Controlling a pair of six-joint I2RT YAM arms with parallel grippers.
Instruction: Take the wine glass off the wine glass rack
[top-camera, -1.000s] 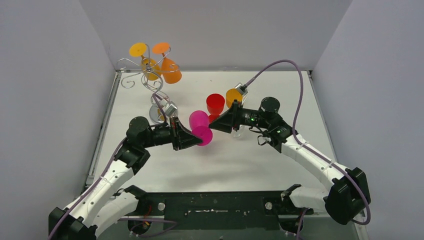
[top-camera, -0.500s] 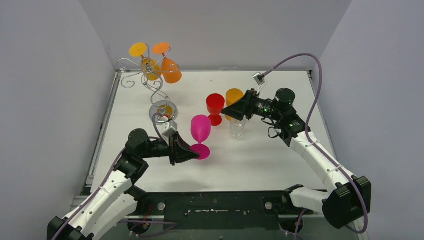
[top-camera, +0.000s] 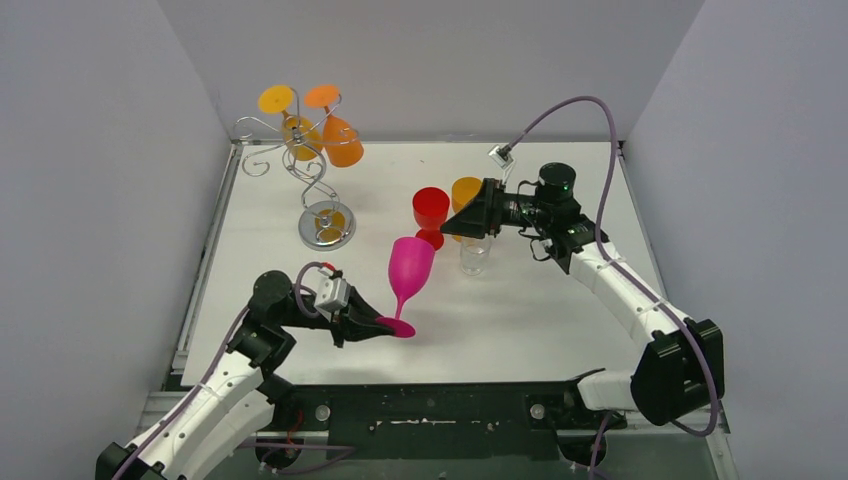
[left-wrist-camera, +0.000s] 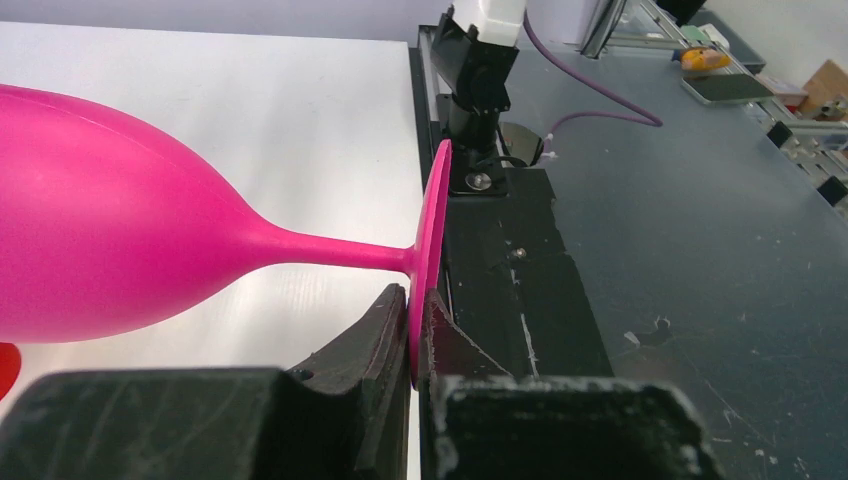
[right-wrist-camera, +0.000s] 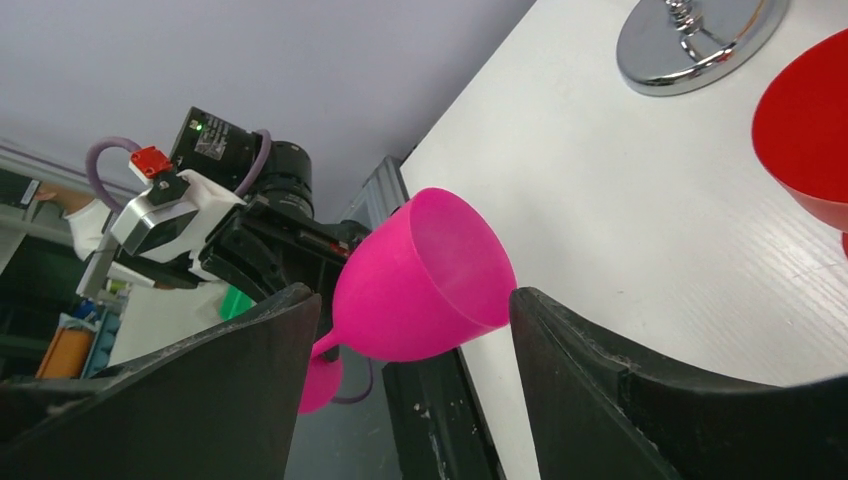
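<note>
left claw (left-wrist-camera: 413, 320) clamping pink wine glass (top-camera: 410, 268) by the foot, glass leaning, right claw (top-camera: 452, 224) gaping open near red glass (top-camera: 431, 210)

My top cam sits high at the near side, looking down over the whole worktop (top-camera: 500, 320). Left wrist cam's jammed right up against the pink glass (left-wrist-camera: 120, 250), facing the near edge. Right wrist cam looks across from farther off, same glass in shot.
</note>
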